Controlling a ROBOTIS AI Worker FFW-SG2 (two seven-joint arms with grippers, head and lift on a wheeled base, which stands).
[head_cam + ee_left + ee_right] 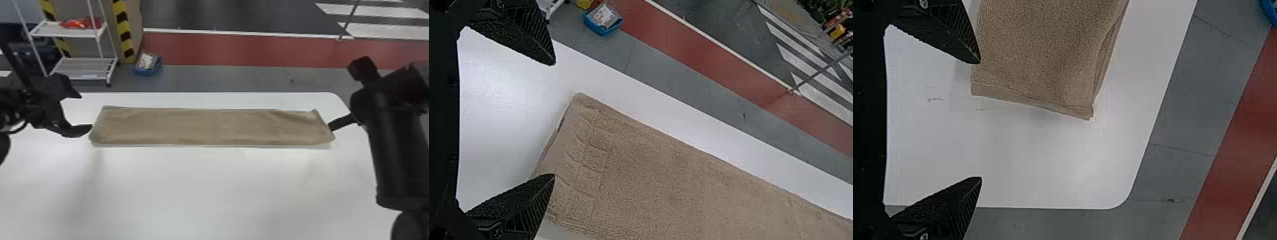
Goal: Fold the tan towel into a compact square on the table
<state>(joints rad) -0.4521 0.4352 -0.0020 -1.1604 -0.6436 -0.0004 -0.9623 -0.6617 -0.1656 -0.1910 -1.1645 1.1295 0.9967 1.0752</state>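
Head view: the tan towel (210,126) lies in a strip along the bench (223,191), presumably ready for end-folding. Left wrist view: left hand (554,119) wide open, empty, at the towel's end, likely to pinch it. Right wrist view: right hand (980,120) wide open, empty, by the towel's other end.

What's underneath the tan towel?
The tan towel lies on the white table, whose surface shows before and beyond it. Whatever is directly beneath is covered, so I can't tell.

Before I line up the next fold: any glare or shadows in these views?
Head view: bright patches on the white table in front of the towel, a soft shadow towards the left; left wrist view: pale sheen on the table beside the towel's end; right wrist view: soft glow past the towel's end, faint shadow along one side.
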